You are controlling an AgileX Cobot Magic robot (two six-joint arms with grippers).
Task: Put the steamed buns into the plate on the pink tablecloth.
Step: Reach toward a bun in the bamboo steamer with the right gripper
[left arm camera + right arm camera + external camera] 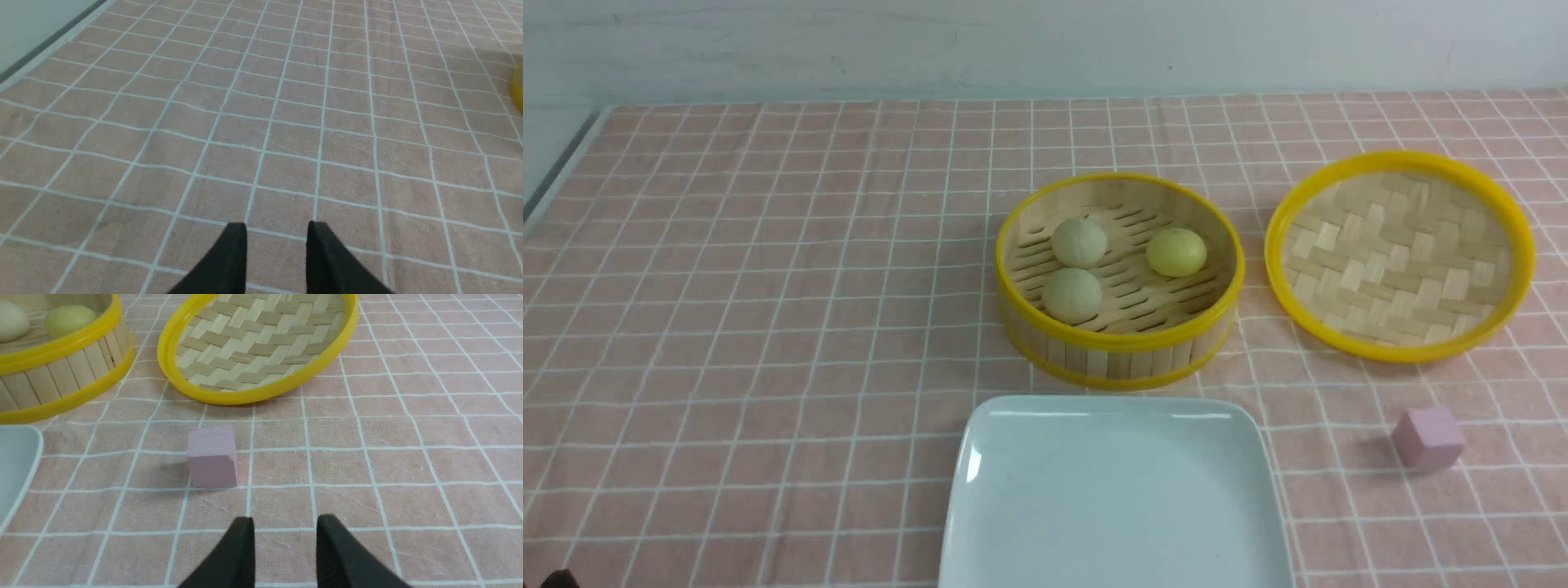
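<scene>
Three steamed buns lie in a yellow-rimmed bamboo steamer (1119,359): two beige-grey ones (1079,242) (1072,295) and a pale yellow one (1176,251). The white square plate (1115,490) sits empty in front of the steamer on the pink tablecloth (768,286). Neither gripper shows clearly in the front view. My left gripper (277,224) is open and empty over bare cloth. My right gripper (285,519) is open and empty, a little short of the pink cube (213,457). The right wrist view shows the yellow bun (69,318), part of a beige bun (10,320) and a plate corner (16,465).
The woven lid (1401,253) lies upturned to the right of the steamer, also in the right wrist view (257,343). A small pink cube (1427,438) sits in front of the lid. A sliver of yellow rim (518,87) shows in the left wrist view.
</scene>
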